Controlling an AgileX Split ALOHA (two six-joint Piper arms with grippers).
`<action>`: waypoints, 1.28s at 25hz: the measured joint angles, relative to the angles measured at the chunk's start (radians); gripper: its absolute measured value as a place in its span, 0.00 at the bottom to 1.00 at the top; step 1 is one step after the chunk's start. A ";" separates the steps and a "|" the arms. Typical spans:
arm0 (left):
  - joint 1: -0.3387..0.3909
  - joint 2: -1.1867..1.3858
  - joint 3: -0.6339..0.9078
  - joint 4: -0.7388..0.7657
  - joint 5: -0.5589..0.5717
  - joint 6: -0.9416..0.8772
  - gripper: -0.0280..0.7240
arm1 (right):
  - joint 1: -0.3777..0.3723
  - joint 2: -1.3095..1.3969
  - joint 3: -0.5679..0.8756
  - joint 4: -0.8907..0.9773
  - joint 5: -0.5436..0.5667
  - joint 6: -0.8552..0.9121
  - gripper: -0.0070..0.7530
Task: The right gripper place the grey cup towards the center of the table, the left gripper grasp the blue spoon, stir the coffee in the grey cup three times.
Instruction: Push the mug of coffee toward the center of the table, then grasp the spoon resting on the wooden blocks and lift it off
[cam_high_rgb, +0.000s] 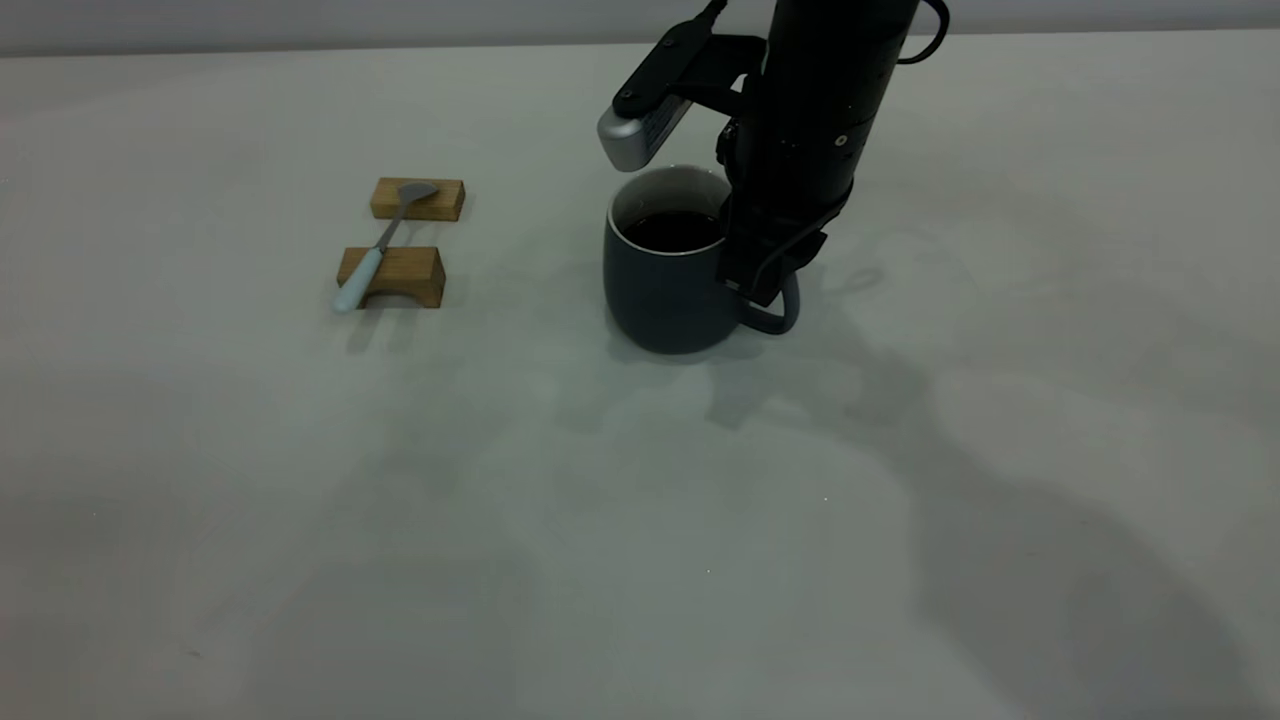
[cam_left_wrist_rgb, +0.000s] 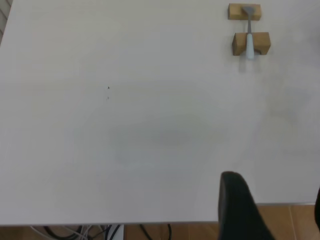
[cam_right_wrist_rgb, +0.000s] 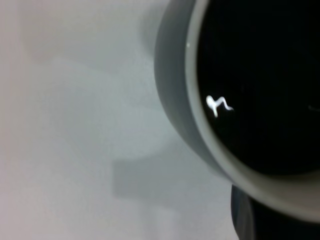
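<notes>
The grey cup (cam_high_rgb: 660, 290) stands upright on the table (cam_high_rgb: 600, 500), a little right of the middle, holding dark coffee (cam_high_rgb: 672, 230). My right gripper (cam_high_rgb: 765, 285) comes down from above at the cup's right side and is shut on its loop handle. The right wrist view looks at the cup's rim and wall (cam_right_wrist_rgb: 172, 90) and the coffee (cam_right_wrist_rgb: 260, 75) from very close. The blue spoon (cam_high_rgb: 385, 240) lies across two wooden blocks at the left, handle toward the near side. My left gripper (cam_left_wrist_rgb: 275, 210) hangs open at the table's edge, far from the spoon (cam_left_wrist_rgb: 248, 30), and is out of the exterior view.
Two brown wooden blocks (cam_high_rgb: 418, 198) (cam_high_rgb: 400, 275) carry the spoon. In the left wrist view the table's edge (cam_left_wrist_rgb: 150, 221) shows with brown floor and cables below it. Bare tabletop lies between the blocks and the cup.
</notes>
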 joint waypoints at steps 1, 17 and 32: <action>0.000 0.000 0.000 0.000 0.000 0.000 0.63 | 0.000 0.000 0.000 0.000 -0.001 0.001 0.23; 0.000 0.000 0.000 0.000 0.000 0.000 0.63 | 0.000 -0.246 -0.006 -0.032 0.415 0.123 0.96; 0.000 0.000 0.000 0.000 0.000 0.001 0.63 | -0.005 -0.734 0.252 -0.076 0.678 0.377 0.94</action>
